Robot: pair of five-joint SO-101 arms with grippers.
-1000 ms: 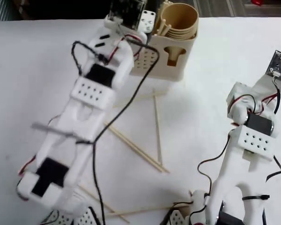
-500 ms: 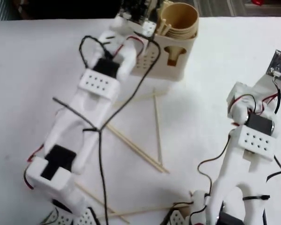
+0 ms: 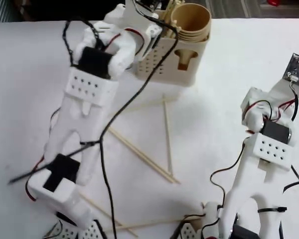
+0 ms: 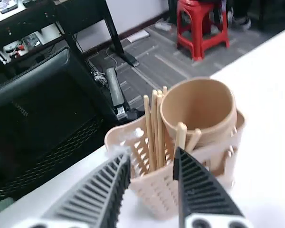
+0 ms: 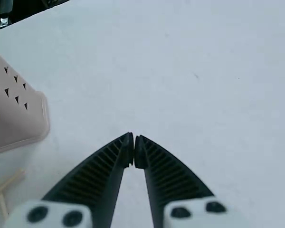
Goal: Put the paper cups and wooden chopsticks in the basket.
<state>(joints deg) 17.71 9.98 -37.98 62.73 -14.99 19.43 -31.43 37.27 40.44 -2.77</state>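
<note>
The beige perforated basket (image 3: pixel 175 59) stands at the back middle of the table. Stacked paper cups (image 3: pixel 191 22) and several wooden chopsticks (image 4: pixel 155 124) are upright inside it. My left gripper (image 4: pixel 152 160) hovers open just in front of and above the basket (image 4: pixel 156 185), with nothing between its fingers. More chopsticks lie loose on the table: one (image 3: pixel 167 135) pointing away from the front edge, a pair (image 3: pixel 139 152) crossing diagonally, and others near the front edge (image 3: pixel 154 222). My right gripper (image 5: pixel 133 148) is shut and empty, low over bare table to the right of the basket (image 5: pixel 14 118).
The left arm (image 3: pixel 84 114) stretches diagonally over the table's left half, its black cable hanging above the loose chopsticks. The right arm (image 3: pixel 266 144) stands at the right side. Beyond the table's back edge are a black chair (image 4: pixel 33 118) and a red stool (image 4: pixel 202 23).
The left arm has lifted and swung its gripper farther back and right, up over the basket. The right arm and the loose chopsticks have not moved.
</note>
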